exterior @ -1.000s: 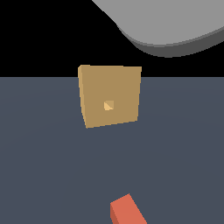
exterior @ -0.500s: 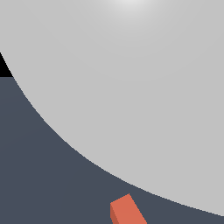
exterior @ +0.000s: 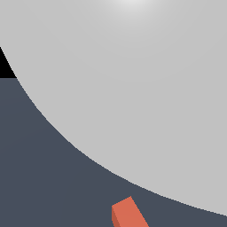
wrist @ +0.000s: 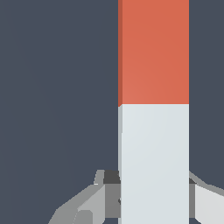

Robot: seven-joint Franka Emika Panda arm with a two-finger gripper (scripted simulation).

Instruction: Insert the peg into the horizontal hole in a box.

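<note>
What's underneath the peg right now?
In the wrist view, the peg lies over a plain dark blue-grey floor. The end effector fingers flank its white half. The strip of floor directly beneath the peg is covered.

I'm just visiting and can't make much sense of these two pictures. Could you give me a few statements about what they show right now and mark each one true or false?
1. The peg is half orange-red and half white. True.
2. The box with the hole is plainly visible in the exterior view. False: a large pale grey shape fills most of that view and no box shows.
3. In the wrist view the gripper has a finger on each side of the peg's white half. True.
4. The peg is green. False: only orange-red and white show.
5. The floor is dark blue-grey. True.
</note>
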